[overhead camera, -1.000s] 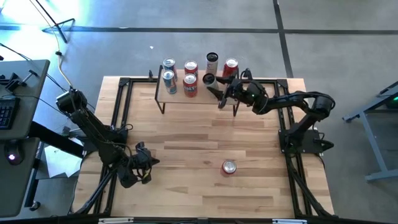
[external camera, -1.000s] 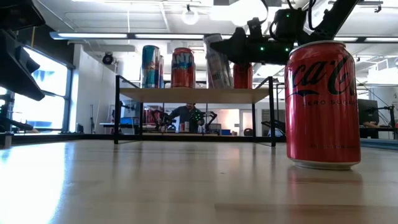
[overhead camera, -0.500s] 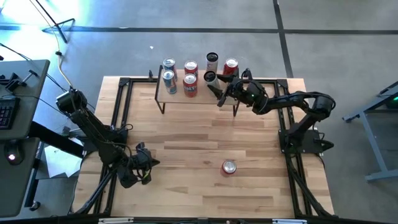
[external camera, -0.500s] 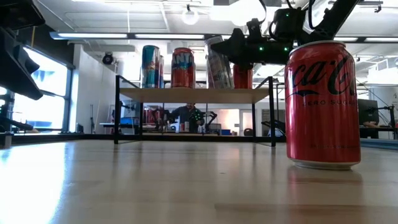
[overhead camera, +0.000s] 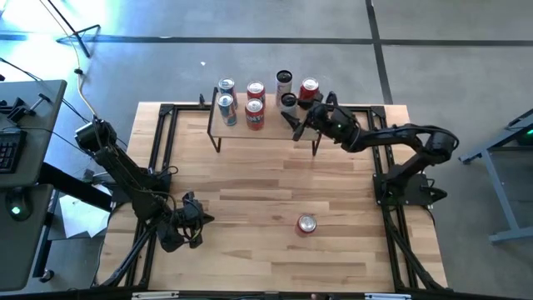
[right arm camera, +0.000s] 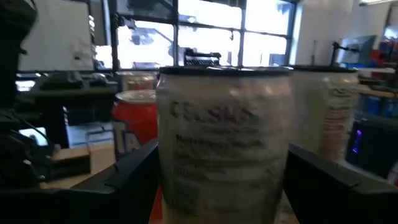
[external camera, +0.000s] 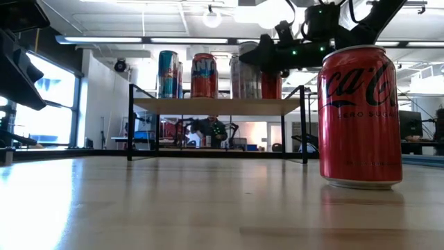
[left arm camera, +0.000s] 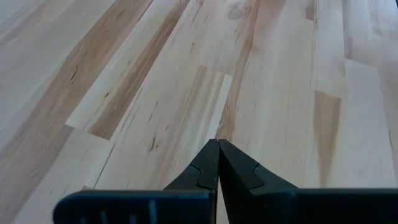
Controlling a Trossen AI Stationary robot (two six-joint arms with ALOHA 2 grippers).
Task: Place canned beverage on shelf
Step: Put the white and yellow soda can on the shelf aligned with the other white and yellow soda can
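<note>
Right fingers: the two dark fingers sit on either side of a pale silver can and no longer clamp it; the can stands upright.
Right gripper: the right gripper reaches over the right end of the shelf, at about 1 o'clock on the worktop in the high view.
Silver can: in the high view the silver can is over the shelf's right part, just beside a dark-topped can at its 12 o'clock and a red can at its 1 o'clock. In the low view it stands level with the other cans, its base at the shelf top; whether it touches the wood I cannot tell.
Shelf load: two blue cans at the left end, two red cans beside them towards the middle.
Loose can: a red cola can stands upright on the worktop at about 5 o'clock, well apart from the shelf; it fills the right of the low view.
Left gripper: the left gripper rests low near the worktop's 8 o'clock corner, fingers pressed together on nothing.
Background: a person shows far beyond the shelf legs in the low view.
</note>
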